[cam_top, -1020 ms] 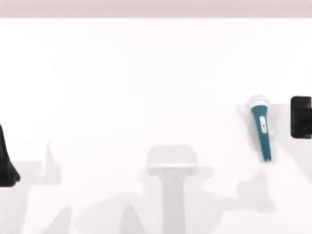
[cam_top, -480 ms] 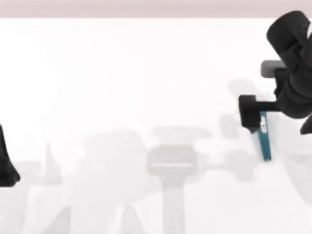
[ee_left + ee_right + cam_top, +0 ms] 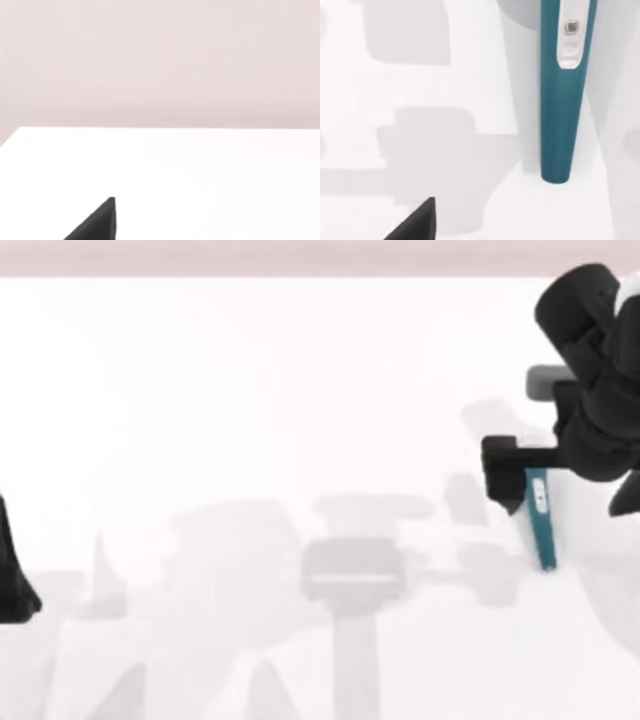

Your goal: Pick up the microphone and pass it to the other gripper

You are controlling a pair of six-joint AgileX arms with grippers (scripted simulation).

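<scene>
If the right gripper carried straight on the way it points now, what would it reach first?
Most likely the microphone. The right gripper hangs over its head end at the table's right side, pointing down. The right wrist view shows the teal handle close below. How far above it the gripper sits is unclear.

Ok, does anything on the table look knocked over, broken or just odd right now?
Nothing stands out. The microphone lies flat and intact on the table at the right side, with the right gripper over its head end. The left gripper sits at the left edge.
</scene>
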